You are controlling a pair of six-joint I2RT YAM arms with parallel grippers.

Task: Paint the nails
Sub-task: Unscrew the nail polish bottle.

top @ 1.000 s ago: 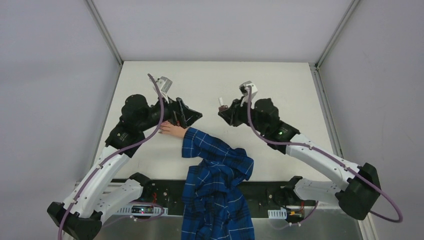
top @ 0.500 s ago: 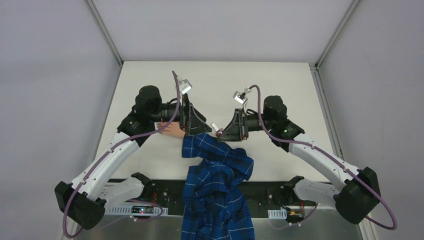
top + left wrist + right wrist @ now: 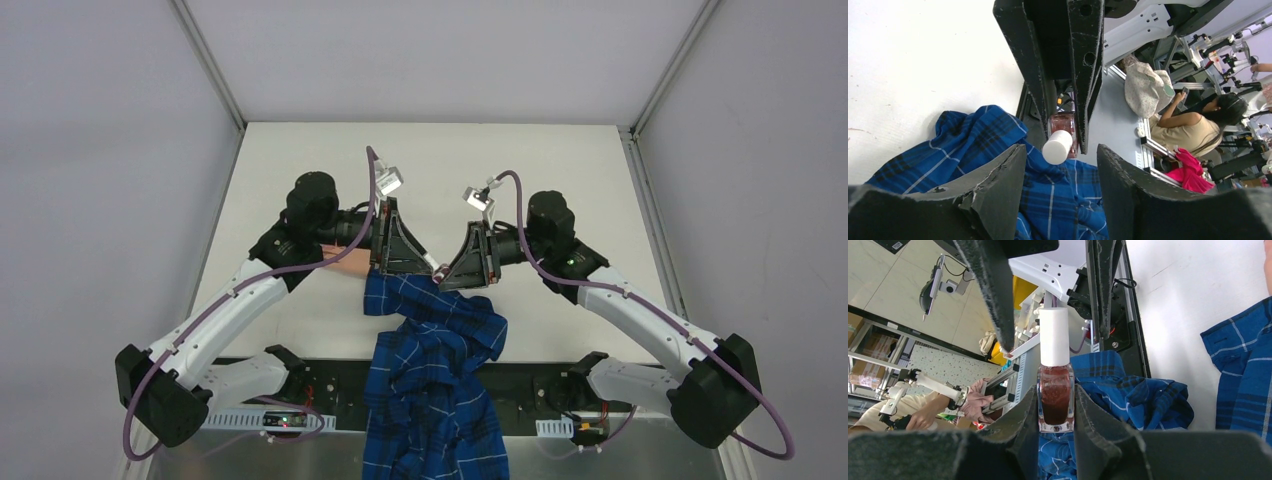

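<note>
My right gripper [image 3: 462, 262] [image 3: 1056, 390] is shut on the glass body of a small polish bottle [image 3: 1055, 400] of dark red polish, held level above the table. Its white cap [image 3: 1054, 337] [image 3: 1057, 146] points at my left gripper [image 3: 405, 250] [image 3: 1060, 150]. That gripper's jaws stand open on either side of the cap, with a gap on each side. A pale pinkish hand [image 3: 347, 260] with a blue plaid sleeve [image 3: 430, 315] lies on the table under my left arm. The nails are hidden by that arm.
The plaid cloth [image 3: 430, 420] runs back over the table's near edge between the two arm bases. The white table [image 3: 300, 170] is boxed in by grey walls on the left, right and far sides.
My left gripper swung right, away from the hand and up to the bottle, and its jaws narrowed around the cap. My right gripper moved toward the table's near edge and turned the bottle cap-first toward the left gripper.
</note>
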